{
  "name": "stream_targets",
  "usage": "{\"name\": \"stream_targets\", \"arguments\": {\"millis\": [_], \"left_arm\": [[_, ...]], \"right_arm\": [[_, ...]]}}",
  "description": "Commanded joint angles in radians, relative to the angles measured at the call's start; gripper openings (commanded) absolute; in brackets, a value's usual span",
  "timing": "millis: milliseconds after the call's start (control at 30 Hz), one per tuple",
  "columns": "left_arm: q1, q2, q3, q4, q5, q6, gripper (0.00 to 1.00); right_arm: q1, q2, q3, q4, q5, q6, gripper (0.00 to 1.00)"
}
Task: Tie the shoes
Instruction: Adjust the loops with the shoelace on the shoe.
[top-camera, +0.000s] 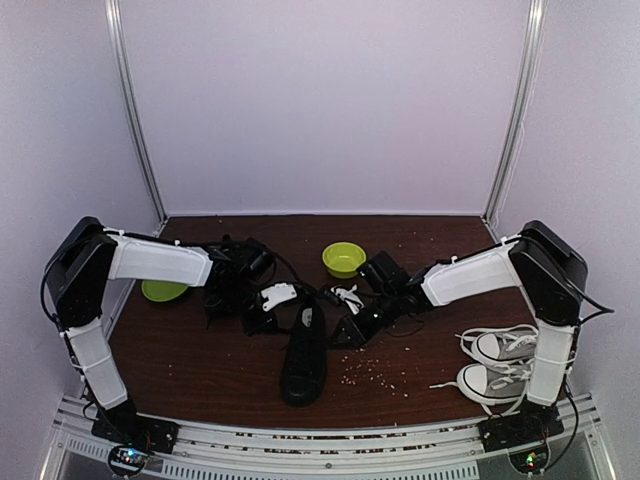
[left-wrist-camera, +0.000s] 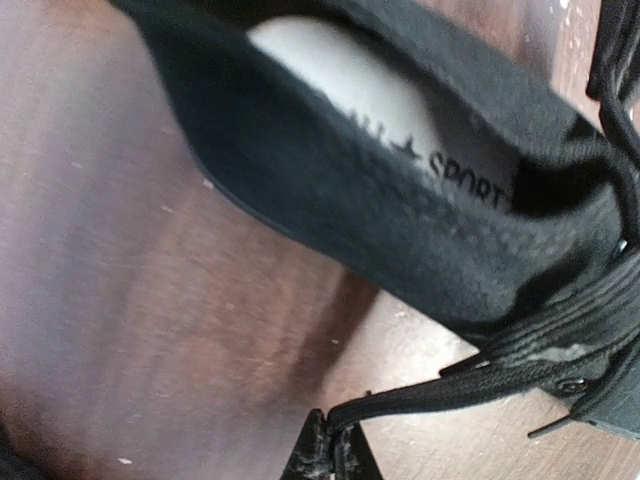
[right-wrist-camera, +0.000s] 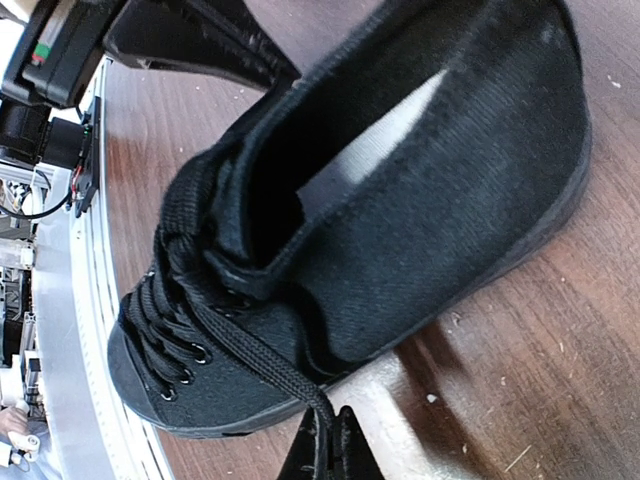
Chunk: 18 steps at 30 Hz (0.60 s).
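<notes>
One black shoe (top-camera: 303, 355) lies in the middle of the brown table, toe toward the near edge. My left gripper (top-camera: 268, 300) is at its left by the heel, and my right gripper (top-camera: 352, 325) is at its right. In the left wrist view the left gripper (left-wrist-camera: 335, 445) is shut on a black lace (left-wrist-camera: 480, 385) that runs taut to the shoe (left-wrist-camera: 400, 220). In the right wrist view the right gripper (right-wrist-camera: 330, 440) is shut on the other lace (right-wrist-camera: 250, 350), which leads up to the eyelets of the shoe (right-wrist-camera: 420, 220).
A pair of grey-and-white sneakers (top-camera: 500, 365) with white laces sits at the near right beside the right arm. A green bowl (top-camera: 343, 259) stands behind the shoe and a green dish (top-camera: 163, 290) lies under the left arm. Crumbs (top-camera: 375, 370) dot the table.
</notes>
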Motion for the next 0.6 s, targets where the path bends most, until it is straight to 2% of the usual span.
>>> {"name": "stream_targets", "arguments": {"millis": [0, 300, 333, 367, 400, 467, 567], "left_arm": [[-0.001, 0.035, 0.027, -0.024, 0.039, -0.022, 0.00], [-0.001, 0.014, 0.024, -0.004, 0.045, -0.030, 0.00], [-0.001, 0.009, 0.022, -0.002, 0.048, -0.030, 0.00], [-0.001, 0.000, 0.021, -0.003, 0.053, -0.030, 0.04], [-0.001, -0.010, 0.019, -0.006, 0.060, -0.027, 0.15], [-0.001, -0.042, 0.014, -0.016, 0.065, -0.024, 0.31], [-0.001, -0.091, 0.003, -0.050, 0.060, -0.012, 0.42]], "right_arm": [[-0.007, 0.025, -0.013, 0.024, -0.007, 0.008, 0.00], [-0.007, 0.020, -0.006, 0.022, -0.011, 0.010, 0.00], [-0.007, 0.017, -0.006, 0.022, -0.013, 0.009, 0.06], [-0.008, 0.013, -0.008, 0.021, -0.013, 0.010, 0.12], [-0.007, 0.002, -0.009, 0.019, -0.012, 0.008, 0.18], [-0.009, -0.023, -0.015, 0.000, 0.005, 0.000, 0.28], [-0.013, -0.065, -0.039, -0.008, 0.024, -0.003, 0.33]]}}
